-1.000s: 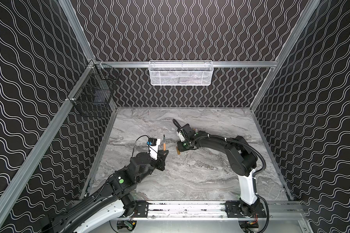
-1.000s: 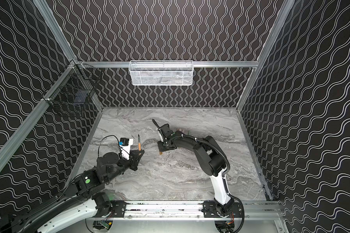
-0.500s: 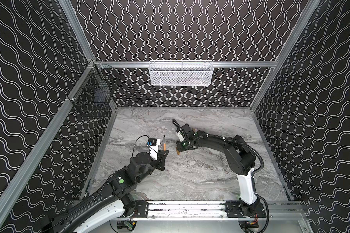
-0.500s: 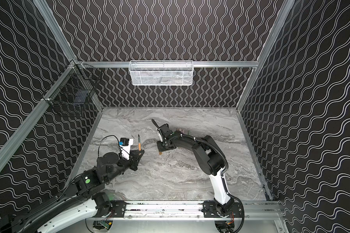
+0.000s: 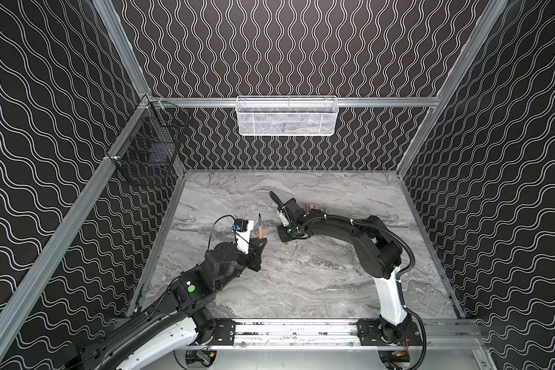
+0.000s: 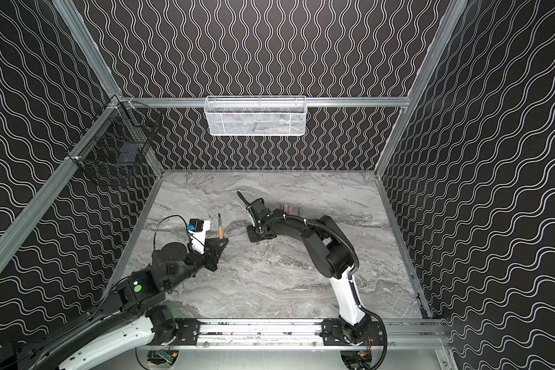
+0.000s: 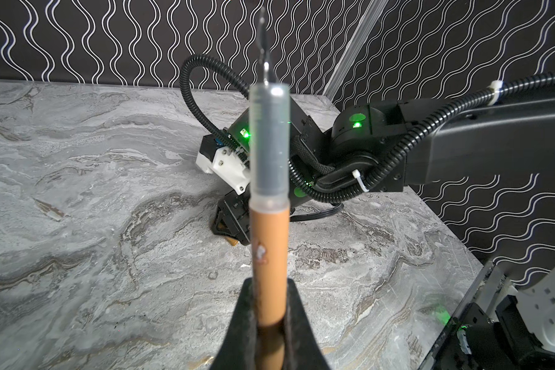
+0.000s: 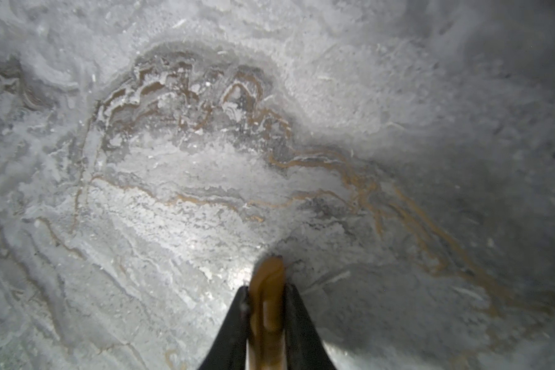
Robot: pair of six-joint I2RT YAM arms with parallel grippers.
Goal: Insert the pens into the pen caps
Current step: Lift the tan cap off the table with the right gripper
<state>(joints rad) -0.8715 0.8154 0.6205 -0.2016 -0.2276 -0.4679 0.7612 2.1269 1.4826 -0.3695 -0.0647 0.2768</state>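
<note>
My left gripper (image 5: 259, 242) (image 7: 269, 309) is shut on a tan-orange pen (image 5: 260, 228) (image 6: 220, 228) (image 7: 269, 237) and holds it upright, its clear grip section and dark tip pointing up. To its right, my right gripper (image 5: 285, 239) (image 8: 266, 296) points down at the marble table (image 5: 318, 272), shut on a tan-orange pen cap (image 8: 266, 278) whose end pokes out below the fingers (image 6: 257, 242), close to the table. The two grippers stand apart. More pens and pen caps (image 5: 311, 206) (image 6: 289, 208) lie behind the right arm, partly hidden by it.
A white mesh basket (image 5: 285, 117) hangs on the back wall and a black wire basket (image 5: 148, 153) on the left wall. Patterned walls close in the table on three sides. A metal rail (image 5: 302, 330) runs along the front edge.
</note>
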